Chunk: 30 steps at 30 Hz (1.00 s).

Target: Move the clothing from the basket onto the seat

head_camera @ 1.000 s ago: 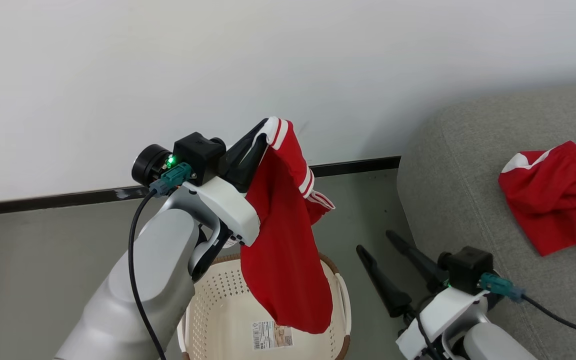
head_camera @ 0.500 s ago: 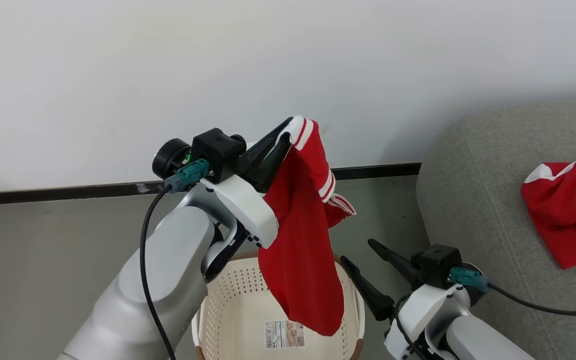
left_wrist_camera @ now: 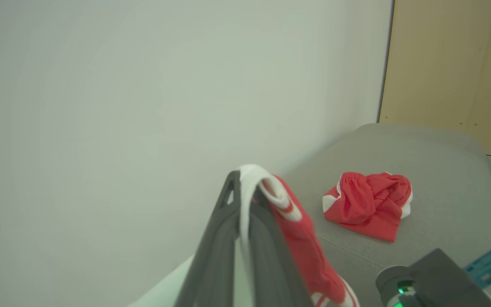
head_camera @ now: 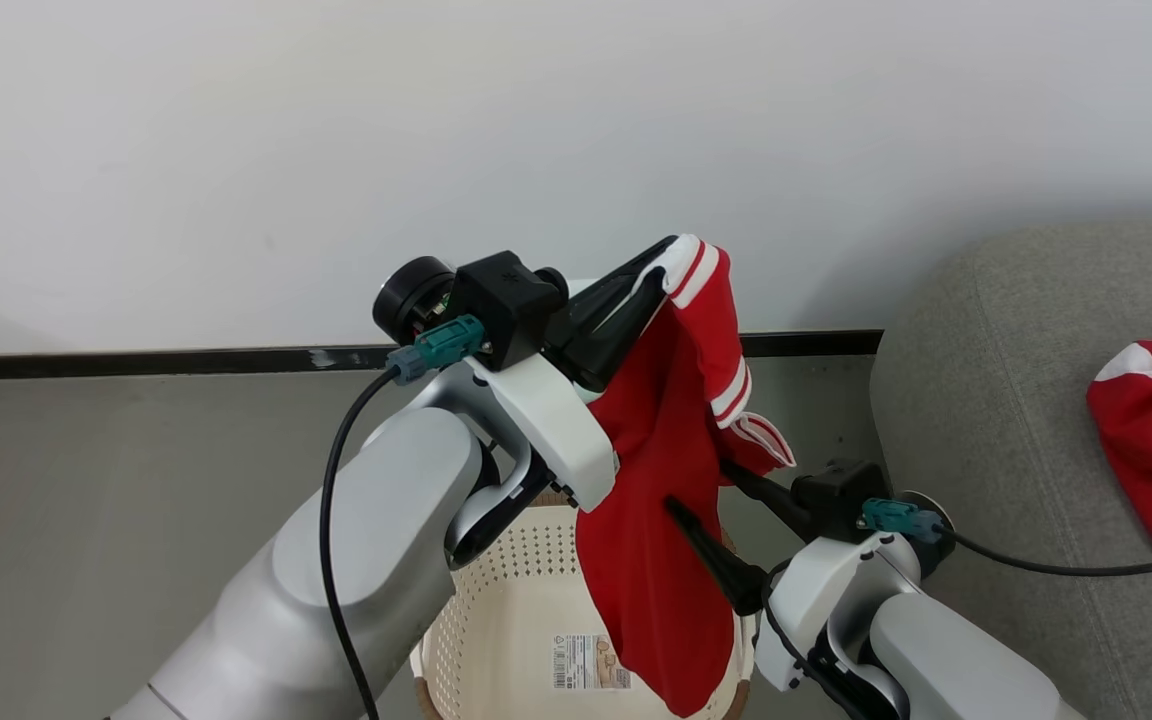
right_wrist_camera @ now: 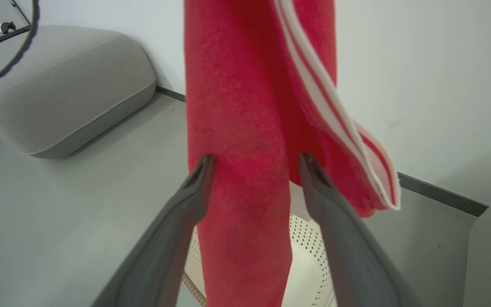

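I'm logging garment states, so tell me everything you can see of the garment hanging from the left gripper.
The garment is soft red fabric with a white band at its top edge and thin white stripes down one side. The left gripper pinches that top edge in shut jaws, so it hangs limp, its lower end over the basket. The right gripper is open, its jaws bracketing the cloth at mid-height; whether they touch cannot be told.

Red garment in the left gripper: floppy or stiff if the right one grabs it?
Probably floppy: the garment hangs limp and folded from the left gripper. Likely light: a pinch on its white hem carries it all. The right gripper, open astride it, would probably bunch soft cloth, not steady it.
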{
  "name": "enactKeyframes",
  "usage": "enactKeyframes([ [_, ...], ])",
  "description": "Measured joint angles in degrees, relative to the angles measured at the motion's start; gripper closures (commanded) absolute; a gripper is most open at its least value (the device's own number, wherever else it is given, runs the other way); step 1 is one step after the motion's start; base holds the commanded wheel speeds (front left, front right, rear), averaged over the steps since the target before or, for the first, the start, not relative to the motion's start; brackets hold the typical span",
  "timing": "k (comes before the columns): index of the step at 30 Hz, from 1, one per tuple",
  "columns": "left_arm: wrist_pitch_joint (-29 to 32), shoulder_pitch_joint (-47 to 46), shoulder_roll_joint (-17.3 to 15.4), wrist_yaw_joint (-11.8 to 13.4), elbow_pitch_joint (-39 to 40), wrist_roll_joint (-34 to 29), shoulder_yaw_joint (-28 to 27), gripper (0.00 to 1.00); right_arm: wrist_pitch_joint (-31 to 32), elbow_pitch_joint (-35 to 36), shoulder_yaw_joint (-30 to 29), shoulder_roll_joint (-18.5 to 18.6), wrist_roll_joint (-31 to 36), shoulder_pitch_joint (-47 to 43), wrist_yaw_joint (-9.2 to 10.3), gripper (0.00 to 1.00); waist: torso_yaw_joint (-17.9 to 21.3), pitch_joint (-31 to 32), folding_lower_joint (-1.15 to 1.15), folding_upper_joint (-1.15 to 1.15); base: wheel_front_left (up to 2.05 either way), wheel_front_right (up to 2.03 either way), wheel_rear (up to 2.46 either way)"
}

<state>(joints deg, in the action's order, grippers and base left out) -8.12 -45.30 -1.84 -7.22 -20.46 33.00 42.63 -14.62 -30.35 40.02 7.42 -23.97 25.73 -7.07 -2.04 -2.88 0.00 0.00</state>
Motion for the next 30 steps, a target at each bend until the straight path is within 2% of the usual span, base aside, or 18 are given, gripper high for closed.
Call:
enactKeyframes([
  [11,1.0,-0.5,-0.1,1.0,3.4,3.0,3.8,1.0,0.0,-7.0,2.9,-0.5,-2.0,0.8,-0.01,0.0,-2.2,0.1,0.0,0.0,0.0,0.0,0.0],
  [23,2.0,-1.2,-0.1,3.1,5.9,5.7,6.8,1.0,0.0,-10.1,1.7,-0.7,-3.8,4.8,-0.01,0.0,-4.6,-0.3,0.0,0.0,0.0,0.0,0.0],
  [24,2.0,-1.2,-0.1,3.1,6.1,5.8,7.1,1.0,0.0,-10.4,1.7,-0.7,-3.8,5.2,-0.01,0.07,-4.8,-0.4,0.0,0.0,0.0,0.0,0.0],
  [26,2.0,-1.3,-0.1,3.6,6.5,6.0,7.6,1.0,0.0,-10.8,1.7,-0.7,-3.9,5.6,-0.01,0.52,-5.2,-0.4,0.0,0.0,0.0,0.0,0.0],
  [27,2.0,-1.3,-0.1,3.6,6.6,6.2,7.8,1.0,0.0,-11.0,1.7,-0.7,-4.2,5.7,-0.01,0.61,-5.3,-0.4,0.0,0.0,0.0,0.0,0.0],
  [28,2.0,-1.3,-0.1,3.7,6.7,6.3,8.0,1.0,0.0,-11.1,1.7,-0.6,-4.4,5.8,-0.01,0.77,-5.5,-0.4,0.0,0.0,0.0,0.0,0.0],
  [29,2.0,-1.3,-0.1,3.9,6.7,6.3,8.1,1.0,0.0,-11.1,1.7,-0.6,-4.4,6.0,-0.01,0.98,-5.7,-0.5,0.0,0.0,0.0,0.0,0.0],
  [30,2.0,-1.3,-0.1,4.1,6.7,6.3,8.2,1.0,0.0,-11.1,1.7,-0.6,-4.4,6.4,-0.01,1.0,-5.8,-0.5,0.0,0.0,0.0,0.0,0.0],
])
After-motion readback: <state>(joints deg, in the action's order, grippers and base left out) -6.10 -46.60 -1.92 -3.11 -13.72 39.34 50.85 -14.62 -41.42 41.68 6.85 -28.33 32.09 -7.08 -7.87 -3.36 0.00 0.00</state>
